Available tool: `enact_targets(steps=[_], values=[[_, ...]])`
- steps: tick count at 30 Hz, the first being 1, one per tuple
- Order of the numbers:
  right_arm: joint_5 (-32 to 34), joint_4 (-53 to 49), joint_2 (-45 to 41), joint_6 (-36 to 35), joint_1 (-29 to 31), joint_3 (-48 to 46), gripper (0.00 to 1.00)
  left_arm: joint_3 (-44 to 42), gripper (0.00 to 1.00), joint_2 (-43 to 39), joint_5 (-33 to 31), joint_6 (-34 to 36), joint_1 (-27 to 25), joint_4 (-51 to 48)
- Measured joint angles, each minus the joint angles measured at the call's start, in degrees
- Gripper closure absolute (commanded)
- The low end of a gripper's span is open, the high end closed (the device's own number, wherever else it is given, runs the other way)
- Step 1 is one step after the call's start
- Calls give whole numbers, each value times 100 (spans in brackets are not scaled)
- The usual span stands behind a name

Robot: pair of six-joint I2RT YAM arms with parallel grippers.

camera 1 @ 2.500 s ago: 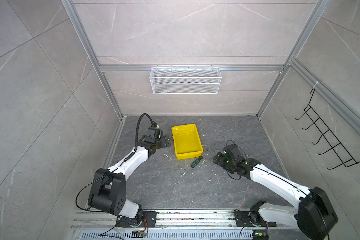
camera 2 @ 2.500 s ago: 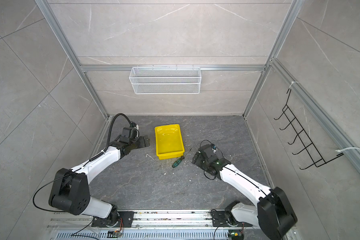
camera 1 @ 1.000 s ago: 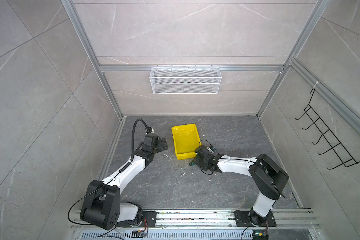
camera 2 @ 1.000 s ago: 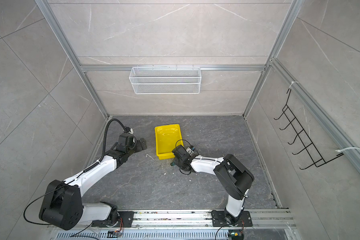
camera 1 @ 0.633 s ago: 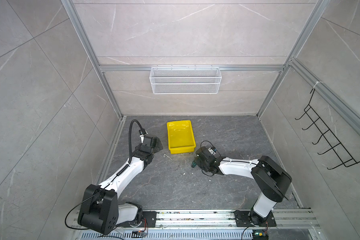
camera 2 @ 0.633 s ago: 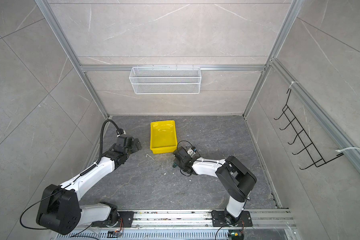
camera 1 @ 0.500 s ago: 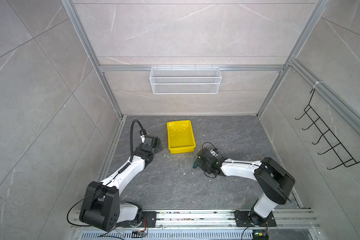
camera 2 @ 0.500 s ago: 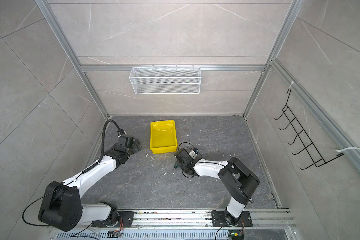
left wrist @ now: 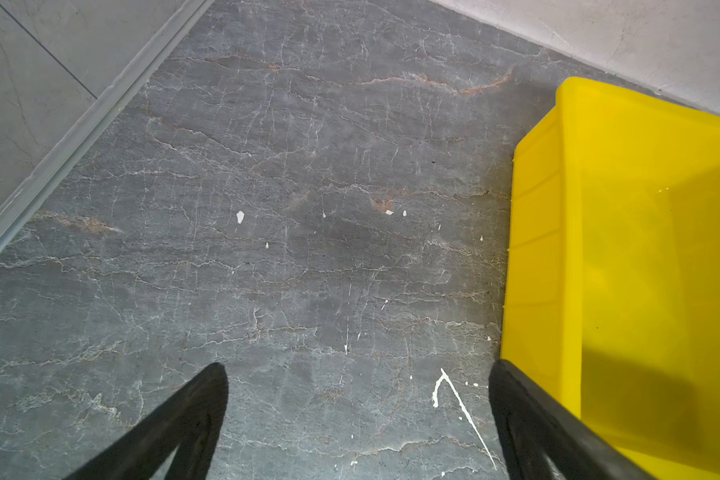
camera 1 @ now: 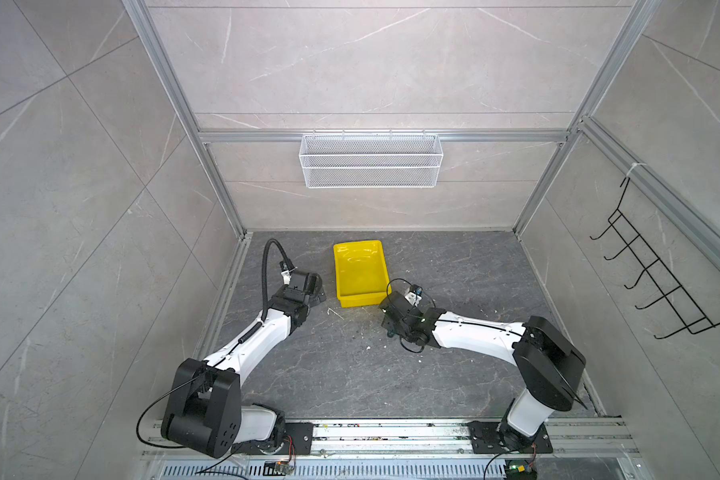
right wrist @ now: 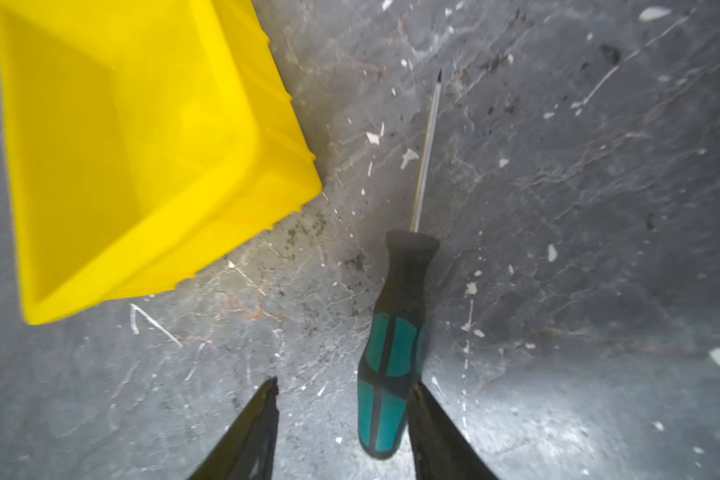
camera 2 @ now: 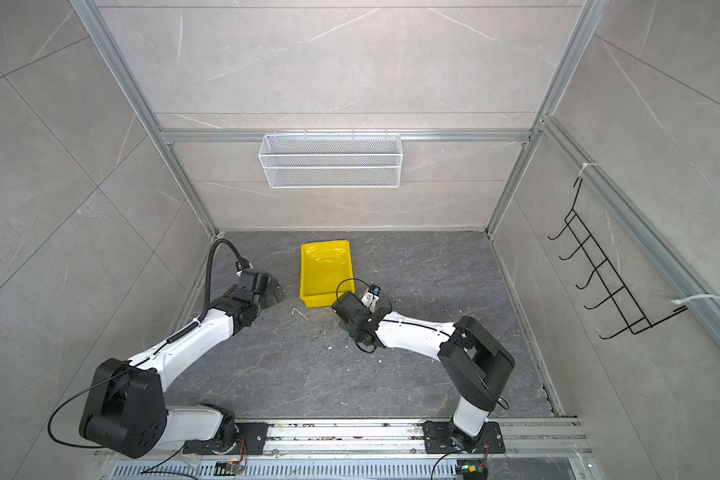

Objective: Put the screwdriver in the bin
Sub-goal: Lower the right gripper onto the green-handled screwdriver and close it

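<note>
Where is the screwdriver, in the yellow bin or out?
Out. The screwdriver lies on the floor beside the bin, which looks empty.
</note>
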Motion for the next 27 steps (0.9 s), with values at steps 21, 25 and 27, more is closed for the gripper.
enact_targets(steps=[21,25,27], values=[[216,87,636,372,-11,-24,69,-251,0,-203,284,-4,0,428],[236,-107,632,387,-24,55,74,-278,0,-210,284,-48,0,459],[271,-289,616,369,-42,90,75,-297,0,-247,282,-57,0,481]])
